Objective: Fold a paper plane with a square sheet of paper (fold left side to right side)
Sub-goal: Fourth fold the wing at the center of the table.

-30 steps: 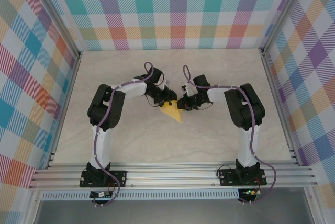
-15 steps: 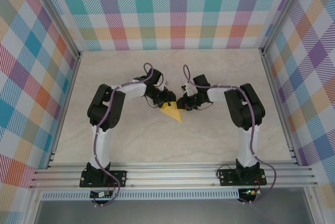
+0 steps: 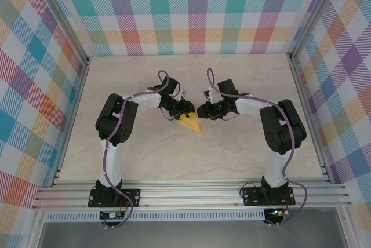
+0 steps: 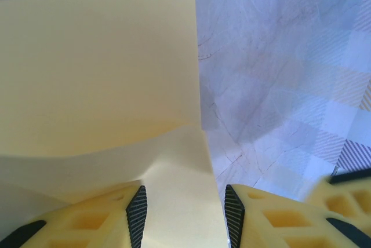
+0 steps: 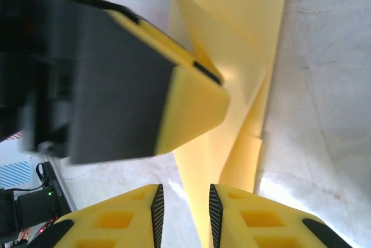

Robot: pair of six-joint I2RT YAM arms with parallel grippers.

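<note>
One yellow paper [image 3: 191,124] is what we have to work with. It lies on the counter [image 3: 232,155], folded into a wedge. Its broad end sits right under the tips of both claws and its point reaches away from them, toward the arm bases. The left claw [image 3: 184,111] comes at that broad end from one side and the right claw [image 3: 202,111] from the other, the two standing close together, nearly tip to tip.

From the left wrist, we see the yellow paper [image 4: 98,74] spread ahead of the left claw [image 4: 184,213] and off to its left. One straight edge runs directly away from the claw, with bare counter [image 4: 278,57] to its right. A soft crease crosses just ahead of the fingers, and a strip of paper lies face-up between the black pads [image 4: 137,213]. The jaws stand partly apart, straddling that strip rather than pinching it.

From the right wrist, the yellow paper [image 5: 243,22] runs ahead of the right claw [image 5: 184,216] in overlapping layers, and one edge leads down into the gap between its pads [image 5: 213,213]. That gap is narrow, yet counter [image 5: 324,86] shows through it, so the jaws are slightly apart and not clamped. Ahead and to the left, one finger [image 5: 191,100] of the left claw hangs over the paper, its yellow tip low above the fold. We cannot tell whether it touches.
</note>
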